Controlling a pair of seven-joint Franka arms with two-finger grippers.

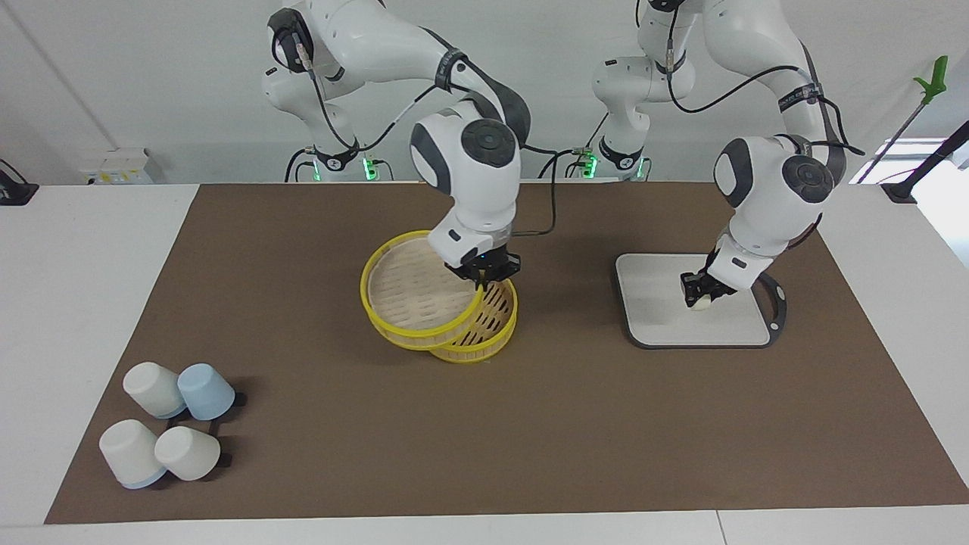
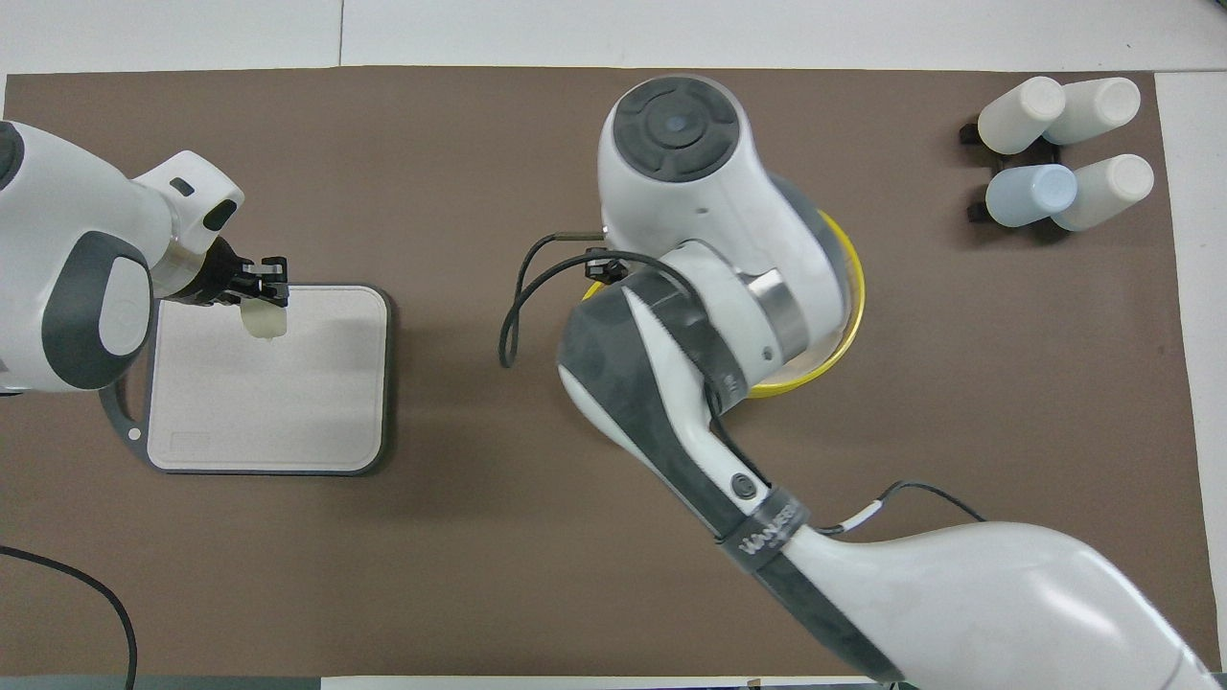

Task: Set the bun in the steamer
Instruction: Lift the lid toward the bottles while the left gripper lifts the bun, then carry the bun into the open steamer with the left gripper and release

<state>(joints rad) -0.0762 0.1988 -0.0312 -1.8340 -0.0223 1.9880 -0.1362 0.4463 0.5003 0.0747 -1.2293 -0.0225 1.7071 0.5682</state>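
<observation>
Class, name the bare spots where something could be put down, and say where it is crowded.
Bare: the brown mat between the steamer and the cups, and between steamer and grey board. Crowded: at the steamer under the right claw, and above the board where the left claw grips the bun.

I see a dark brown mat [image 1: 318,454] over a white table [image 1: 83,250]. The steamer [image 1: 492,333] has bright yellow rims and a slatted tan base, and its lid [image 1: 412,291] matches. The bun [image 2: 264,321] is pale cream. The board [image 1: 658,318] is light grey with a darker grey edge. Of the four cups [image 1: 170,428], three are off-white and one is pale blue.
</observation>
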